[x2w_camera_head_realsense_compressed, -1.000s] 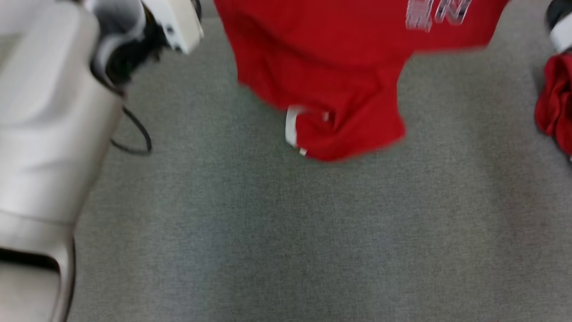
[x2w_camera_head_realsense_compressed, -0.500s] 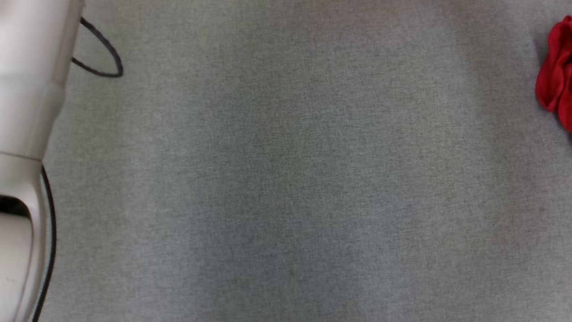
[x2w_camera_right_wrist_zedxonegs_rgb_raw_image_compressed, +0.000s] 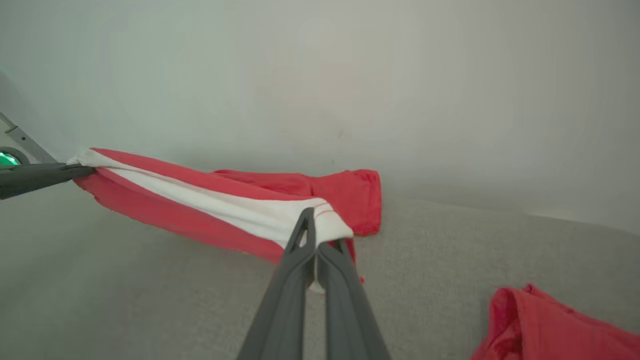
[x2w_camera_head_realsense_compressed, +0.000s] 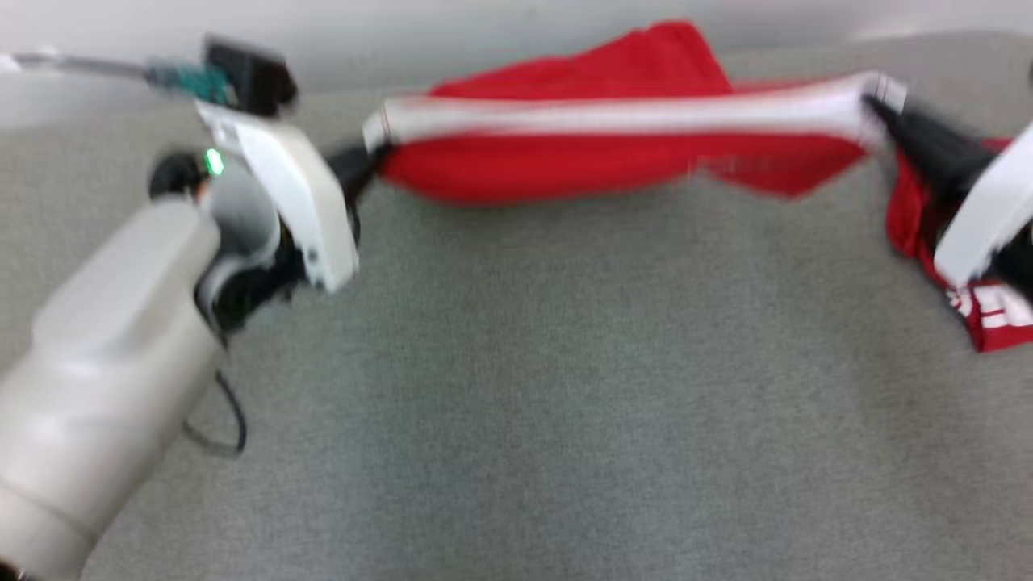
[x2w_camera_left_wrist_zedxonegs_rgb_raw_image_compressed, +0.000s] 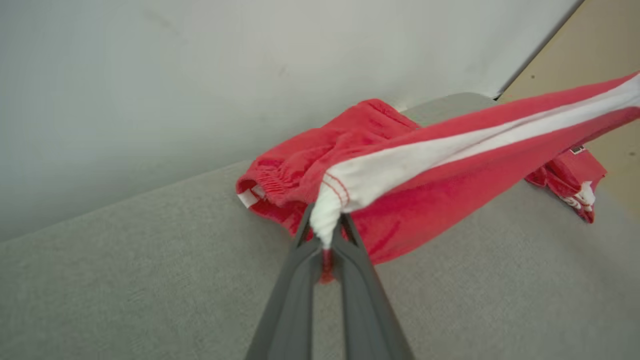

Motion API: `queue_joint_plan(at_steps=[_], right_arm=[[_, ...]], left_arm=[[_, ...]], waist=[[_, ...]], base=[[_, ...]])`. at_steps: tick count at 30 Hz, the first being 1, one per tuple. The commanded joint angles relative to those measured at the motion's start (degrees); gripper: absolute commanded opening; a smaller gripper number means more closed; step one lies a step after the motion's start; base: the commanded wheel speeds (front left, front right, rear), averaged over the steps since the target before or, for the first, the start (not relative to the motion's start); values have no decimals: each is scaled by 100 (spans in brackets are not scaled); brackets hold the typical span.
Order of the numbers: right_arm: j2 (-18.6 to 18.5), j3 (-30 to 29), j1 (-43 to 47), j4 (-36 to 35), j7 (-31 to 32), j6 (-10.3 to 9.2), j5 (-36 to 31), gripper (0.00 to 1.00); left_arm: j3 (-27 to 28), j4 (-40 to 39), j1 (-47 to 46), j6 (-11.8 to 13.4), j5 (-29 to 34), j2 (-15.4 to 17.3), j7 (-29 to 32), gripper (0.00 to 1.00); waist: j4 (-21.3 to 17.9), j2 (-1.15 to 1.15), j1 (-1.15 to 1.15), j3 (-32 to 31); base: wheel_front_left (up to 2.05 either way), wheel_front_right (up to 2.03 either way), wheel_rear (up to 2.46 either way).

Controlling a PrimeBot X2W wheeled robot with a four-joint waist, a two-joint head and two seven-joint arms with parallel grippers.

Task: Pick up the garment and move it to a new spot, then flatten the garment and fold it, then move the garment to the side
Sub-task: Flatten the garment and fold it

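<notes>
A red garment [x2w_camera_head_realsense_compressed: 613, 149] with a white stripe is stretched sideways between my two grippers above the grey surface [x2w_camera_head_realsense_compressed: 524, 387], near the back wall. My left gripper [x2w_camera_head_realsense_compressed: 367, 157] is shut on its left end. In the left wrist view the fingers [x2w_camera_left_wrist_zedxonegs_rgb_raw_image_compressed: 325, 235] pinch the white stripe of the garment [x2w_camera_left_wrist_zedxonegs_rgb_raw_image_compressed: 450, 165]. My right gripper [x2w_camera_head_realsense_compressed: 876, 105] is shut on the right end. In the right wrist view it [x2w_camera_right_wrist_zedxonegs_rgb_raw_image_compressed: 316, 235] clamps the same stripe of the garment [x2w_camera_right_wrist_zedxonegs_rgb_raw_image_compressed: 200, 205]. The garment's far part droops onto the surface by the wall.
A second red garment [x2w_camera_head_realsense_compressed: 984, 315] with white print lies crumpled at the right, beside my right arm; it shows as a red heap [x2w_camera_right_wrist_zedxonegs_rgb_raw_image_compressed: 540, 325] in the right wrist view. A pale wall [x2w_camera_head_realsense_compressed: 484, 32] bounds the back. Tan floor [x2w_camera_left_wrist_zedxonegs_rgb_raw_image_compressed: 600, 75] lies past the surface's right edge.
The head camera has swung, so the whole picture shifted. The garment hung from the top a second ago, was out of frame, and now spans level between both grippers.
</notes>
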Motion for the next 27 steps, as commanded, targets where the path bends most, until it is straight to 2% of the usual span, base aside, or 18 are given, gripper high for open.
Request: queue_joint_plan(at_steps=[1,11,16,20,24,27], right_arm=[[-142,116,246,-113,117,-16,103,0],[-1097,934,1707,-1259,1052,-16,890,0],[-1770,1125,2245,-2007,1448,-16,1330,0],[-2276,1171,2455,-2612,1767,-15,1723,0],[-2446,1052,2266,-2804,1907,-15,2048,0],[-2357,969,1934,-2634,2169,-15,2158,0]], left_arm=[[-111,-166,261,12,-181,180,98,0],[-1017,-1774,1963,12,-1078,1120,675,0],[-1335,-2396,2433,12,-1261,1367,985,0],[-1360,-2835,2568,52,-1526,1492,1163,0],[-1187,-3021,2446,128,-1861,1553,1319,0],[-1021,-2929,2144,120,-2162,1520,1635,0]], waist=[[-71,0,0,-424],[-168,0,0,-1323],[-44,0,0,-1534],[51,0,0,-1585],[155,0,0,-1477],[284,0,0,-1241]], base=[[0,0,0],[0,0,0],[0,0,0],[0,0,0],[0,0,0],[0,0,0]])
